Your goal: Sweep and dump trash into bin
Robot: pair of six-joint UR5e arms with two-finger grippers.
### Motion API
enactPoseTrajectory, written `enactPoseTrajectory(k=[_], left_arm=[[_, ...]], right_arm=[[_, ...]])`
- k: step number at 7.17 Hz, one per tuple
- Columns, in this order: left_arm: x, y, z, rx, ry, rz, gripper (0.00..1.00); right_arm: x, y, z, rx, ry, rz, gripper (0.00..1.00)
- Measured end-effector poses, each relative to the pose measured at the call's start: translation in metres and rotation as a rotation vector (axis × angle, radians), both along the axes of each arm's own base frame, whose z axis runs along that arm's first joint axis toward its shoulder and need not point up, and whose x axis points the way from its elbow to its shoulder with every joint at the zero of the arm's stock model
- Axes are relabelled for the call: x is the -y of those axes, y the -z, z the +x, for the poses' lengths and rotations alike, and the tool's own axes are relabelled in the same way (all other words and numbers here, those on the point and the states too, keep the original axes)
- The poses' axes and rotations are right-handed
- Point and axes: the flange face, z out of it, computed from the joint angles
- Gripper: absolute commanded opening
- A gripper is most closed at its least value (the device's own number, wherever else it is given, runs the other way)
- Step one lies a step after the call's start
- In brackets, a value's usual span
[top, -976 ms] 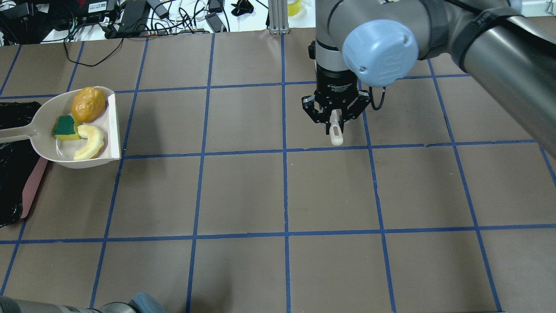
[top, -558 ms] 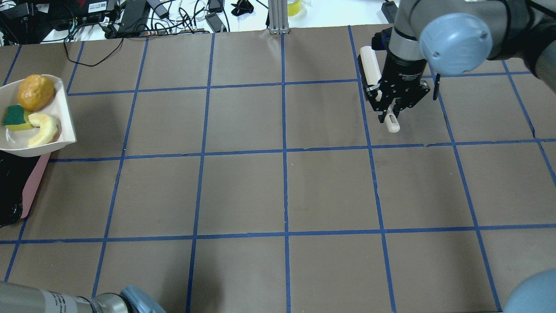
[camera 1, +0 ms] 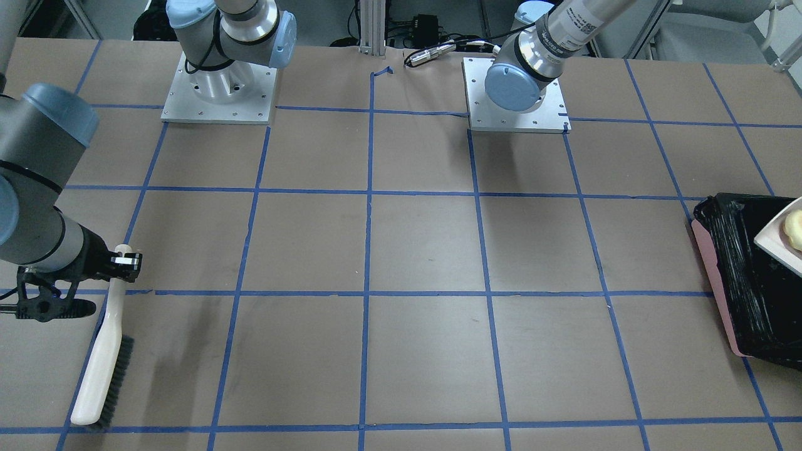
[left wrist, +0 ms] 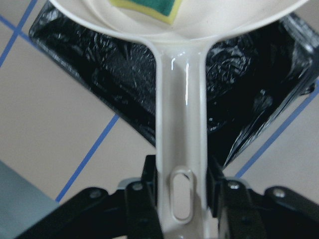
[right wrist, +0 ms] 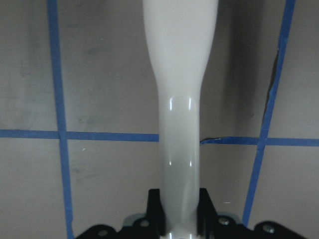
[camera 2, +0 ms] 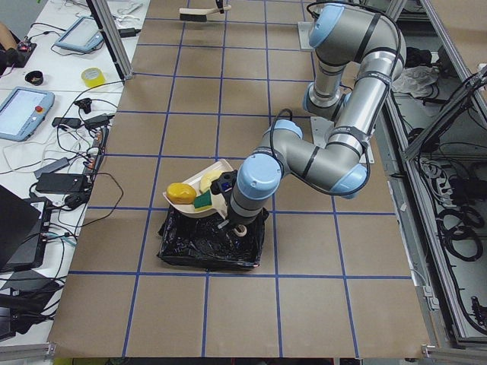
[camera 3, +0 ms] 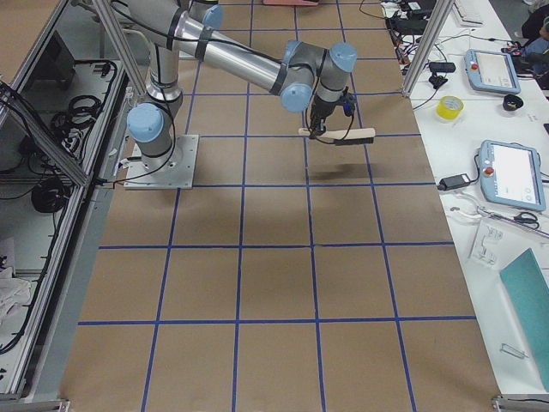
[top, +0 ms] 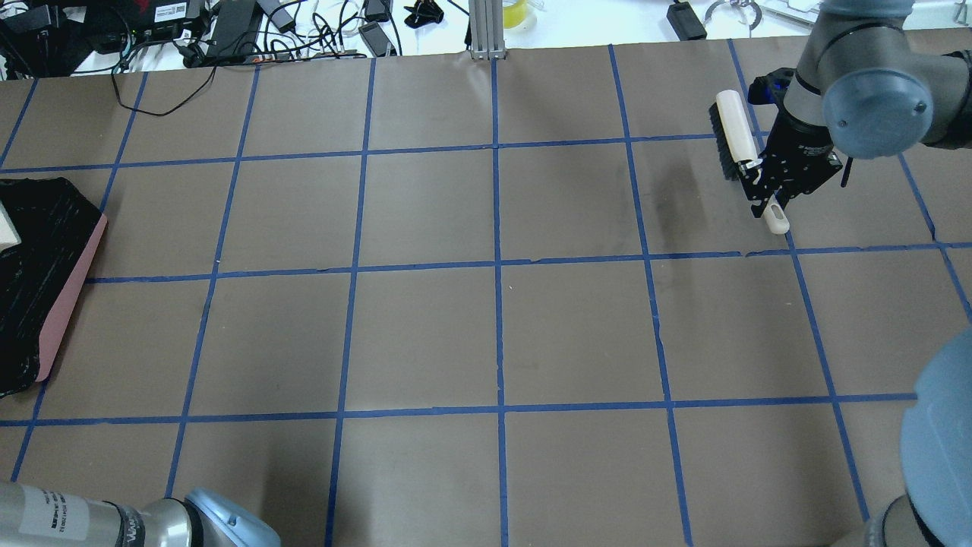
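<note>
While the left gripper [left wrist: 182, 185] is clamped on the dustpan [left wrist: 180, 114] handle, the trash [camera 2: 192, 195] rides in the pan above the bin [camera 2: 190, 247].
Potato-like piece [camera 2: 180, 192], sponge [camera 2: 203, 202] and crescent slice [camera 2: 210, 179] lie ahead of the jaws along the handle's long axis. Tip looks next. I judge the pan mouth is close to the bin's table-centre rim, so spill risk is there. Right gripper [top: 765, 194], closed on the brush [top: 735, 133] handle, is well away from the bin, with open table between.
</note>
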Motion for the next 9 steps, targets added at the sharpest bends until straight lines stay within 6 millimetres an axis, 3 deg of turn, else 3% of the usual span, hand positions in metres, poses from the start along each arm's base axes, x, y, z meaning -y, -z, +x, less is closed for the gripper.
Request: enactPoseTrajectory(k=[2, 4, 5, 7, 9], left_arm=[[-0.007, 0.007, 0.028, 0.066, 0.036, 0.085, 0.00], [-0.011, 0.000, 0.033, 0.164, 0.113, 0.172, 0.00], [-0.004, -0.006, 0.028, 0.229, 0.181, 0.218, 0.00], [0.029, -0.023, -0.005, 0.348, 0.335, 0.336, 0.01], [0.061, -0.022, -0.044, 0.419, 0.469, 0.418, 0.01]], right_arm=[[0.004, 0.018, -0.022, -0.003, 0.016, 0.013, 0.00], [0.001, 0.023, -0.037, -0.023, 0.030, 0.030, 0.00], [0.000, 0.026, -0.041, -0.030, 0.033, 0.038, 0.00], [-0.005, 0.032, -0.041, -0.029, 0.035, 0.054, 0.00], [-0.009, 0.038, -0.040, -0.022, 0.034, 0.064, 0.39]])
